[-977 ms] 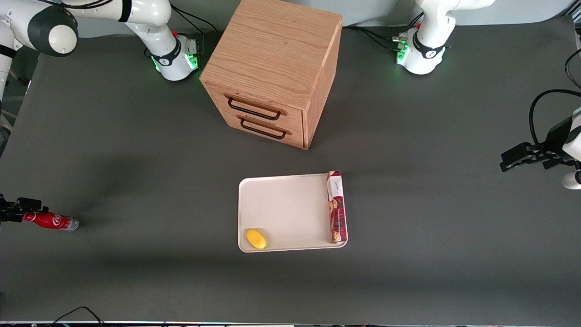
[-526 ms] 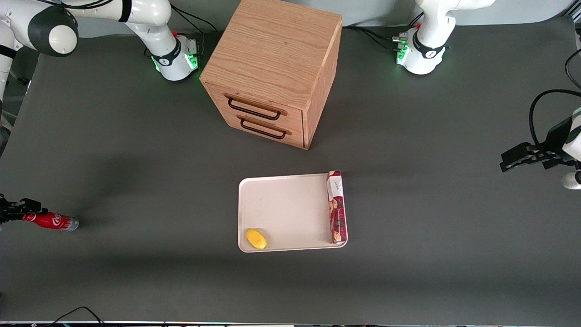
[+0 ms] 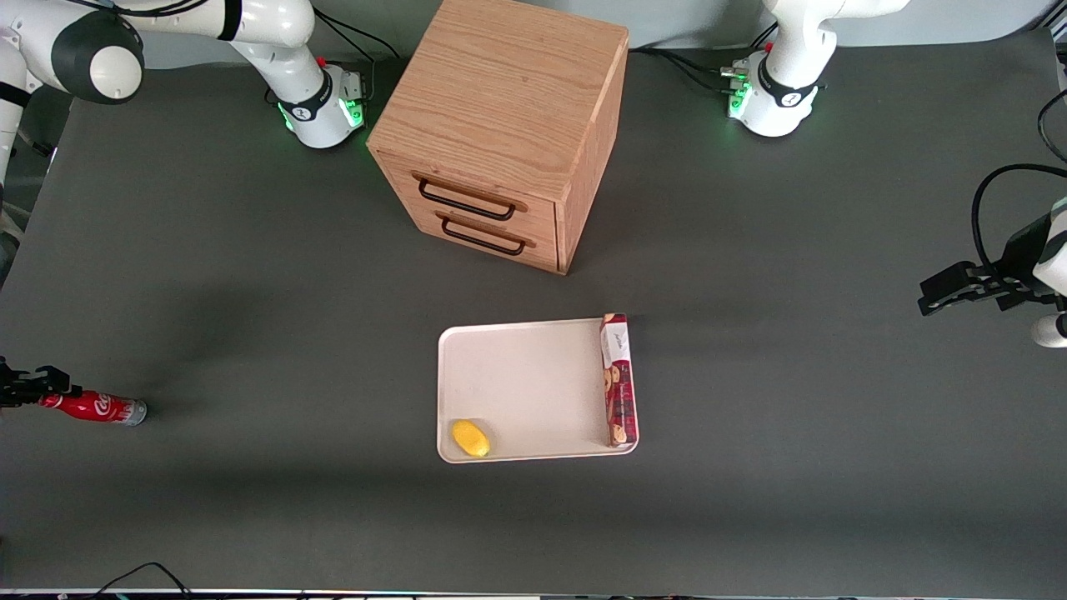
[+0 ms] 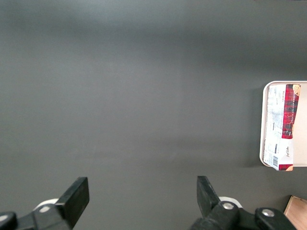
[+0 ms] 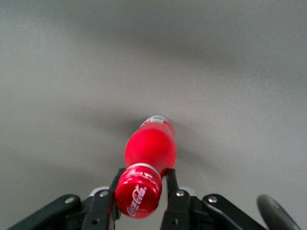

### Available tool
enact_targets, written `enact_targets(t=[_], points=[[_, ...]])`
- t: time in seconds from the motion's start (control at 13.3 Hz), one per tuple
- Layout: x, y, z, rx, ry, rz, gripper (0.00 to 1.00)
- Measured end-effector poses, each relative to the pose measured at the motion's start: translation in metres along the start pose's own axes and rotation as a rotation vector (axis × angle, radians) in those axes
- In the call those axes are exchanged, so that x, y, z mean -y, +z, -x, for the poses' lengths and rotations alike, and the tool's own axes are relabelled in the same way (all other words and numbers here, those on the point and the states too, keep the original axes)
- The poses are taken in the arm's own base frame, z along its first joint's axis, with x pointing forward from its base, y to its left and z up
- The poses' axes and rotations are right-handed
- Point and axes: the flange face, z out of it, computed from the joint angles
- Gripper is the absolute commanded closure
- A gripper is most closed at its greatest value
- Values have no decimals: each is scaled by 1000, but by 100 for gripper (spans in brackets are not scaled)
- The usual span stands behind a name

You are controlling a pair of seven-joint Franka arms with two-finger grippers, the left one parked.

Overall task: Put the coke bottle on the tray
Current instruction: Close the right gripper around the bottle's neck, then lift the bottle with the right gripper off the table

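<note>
While the gripper point(image 5: 140, 188) sits at the working arm's end of the table, we see its two fingers point(image 5: 171, 181) closed to a narrow gap around the neck of the coke bottle point(image 5: 150, 148), just under the red cap, touching it on both sides. From the front, the gripper point(image 3: 33, 389) is at the frame edge and the bottle point(image 3: 93, 407) sticks out of it toward the middle of the table, silvery base leading; we cannot tell if the base rests on the table or hangs just above it.

We see the tray point(image 3: 521, 383), off-white with a low rim, well apart from the bottle, near the table's middle. On it a yellow lemon-like fruit point(image 3: 470, 438) lies in the corner nearest the front camera on the working arm's side. A long red cookie box point(image 3: 618, 380) lies along the tray's edge toward the parked arm; the parked arm's wrist camera shows the same box point(image 4: 283, 127) with a white label whose print is too small to read.

A wooden drawer box point(image 3: 503, 133) with two dark handles stands farther from the front camera than the tray. Dark grey mat point(image 3: 250, 517) covers the table.

White script on the cap point(image 5: 135, 191) reads "Coca-Cola".
</note>
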Motion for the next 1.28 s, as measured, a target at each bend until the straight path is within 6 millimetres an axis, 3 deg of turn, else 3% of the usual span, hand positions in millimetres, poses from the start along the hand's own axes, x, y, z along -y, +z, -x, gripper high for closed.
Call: enact_targets(t=[0.38,0.68,0.83,1.05,1.28], points=[[4,-2,0,19,-4,-20,100],[12,-25,-3,24,-20,-17,100],[24,-49,-10,15,-43,0,100],[58,-95,-23,11,-69,24,100],[76,-151,-10,24,-62,32,100]])
